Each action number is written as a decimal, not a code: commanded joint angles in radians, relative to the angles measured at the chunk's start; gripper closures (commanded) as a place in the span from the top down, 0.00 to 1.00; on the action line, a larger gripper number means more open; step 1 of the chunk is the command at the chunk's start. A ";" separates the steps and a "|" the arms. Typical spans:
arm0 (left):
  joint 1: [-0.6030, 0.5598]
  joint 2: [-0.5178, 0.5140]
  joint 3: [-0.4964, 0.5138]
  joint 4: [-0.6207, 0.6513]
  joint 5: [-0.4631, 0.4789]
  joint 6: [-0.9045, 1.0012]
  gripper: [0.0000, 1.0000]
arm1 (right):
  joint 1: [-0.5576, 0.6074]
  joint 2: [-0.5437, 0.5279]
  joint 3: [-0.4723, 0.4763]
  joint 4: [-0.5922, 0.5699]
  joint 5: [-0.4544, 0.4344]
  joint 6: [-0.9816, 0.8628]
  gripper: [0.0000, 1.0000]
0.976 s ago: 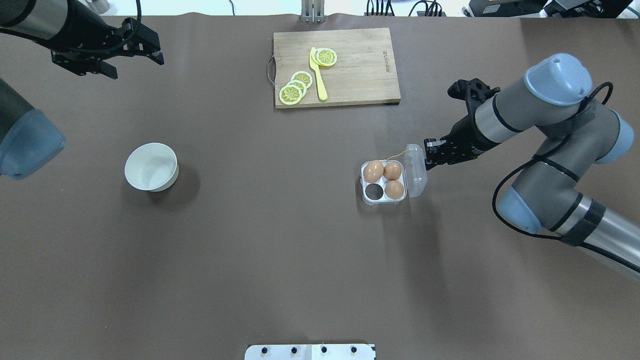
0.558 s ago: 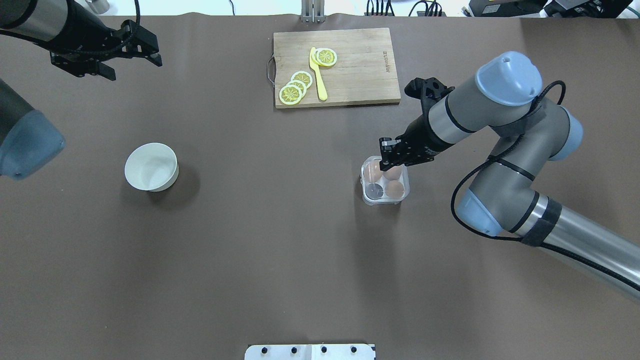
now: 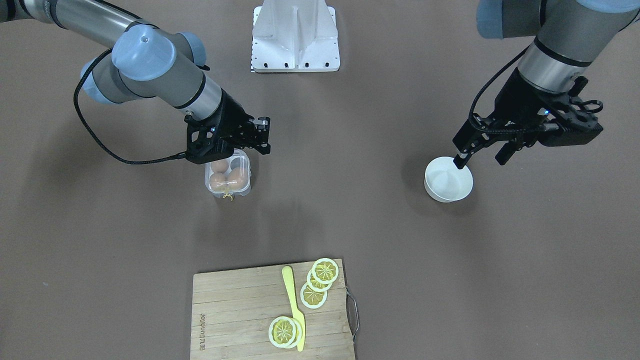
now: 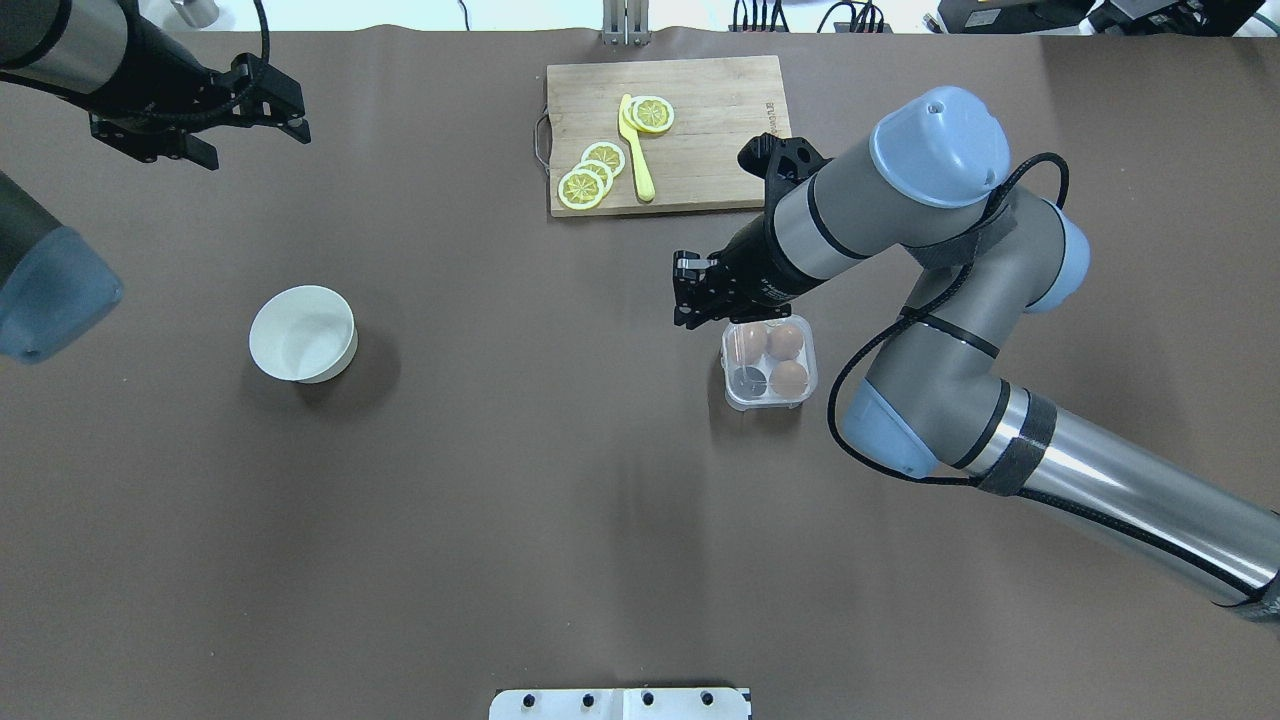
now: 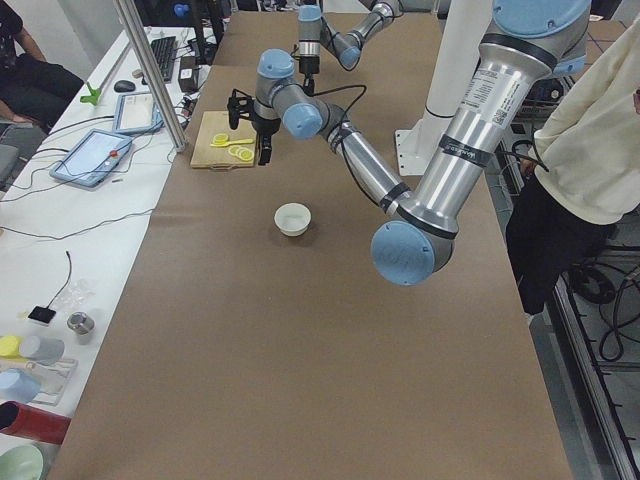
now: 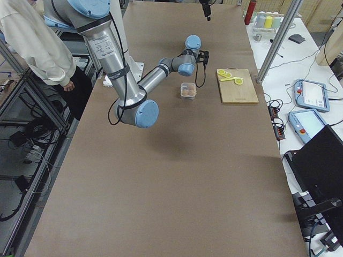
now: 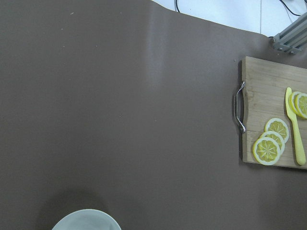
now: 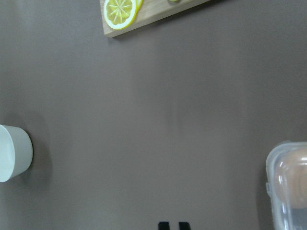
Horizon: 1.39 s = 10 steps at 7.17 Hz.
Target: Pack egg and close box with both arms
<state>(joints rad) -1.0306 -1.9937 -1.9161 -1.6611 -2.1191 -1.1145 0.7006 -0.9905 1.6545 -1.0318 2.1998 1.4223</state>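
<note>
A brown cover spans the whole table, lightly creased; the white robot base stands at its robot-side edge. The box sits right of centre, its clear lid lying down over the cells; whether it is latched cannot be told. Three eggs show through the lid, and the fourth cell holds none; a yellow string hangs at the box's far side.

The right gripper hangs just beside the box, off its corner toward the bowl; in the right wrist view its two fingertips sit close together with nothing between them, and the box's corner lies off to one side. The left gripper hovers high near the bowl, jaws well apart and holding nothing.

At the far edge lies a wooden board with a metal handle; on it are lemon slices and a yellow knife.

Around the table: a white side bench with tablets and a keyboard; coloured bottles on the bench beyond the board; a person in a cream top standing by the robot's side.
</note>
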 commanded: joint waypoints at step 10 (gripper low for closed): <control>-0.572 0.386 0.212 0.006 -0.214 0.970 0.98 | 0.779 -0.425 0.070 -0.806 0.186 -1.501 1.00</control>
<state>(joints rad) -1.5386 -1.6292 -1.7498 -1.6554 -2.2651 -0.1715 1.3914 -1.3436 1.7501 -1.8378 2.2878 0.0000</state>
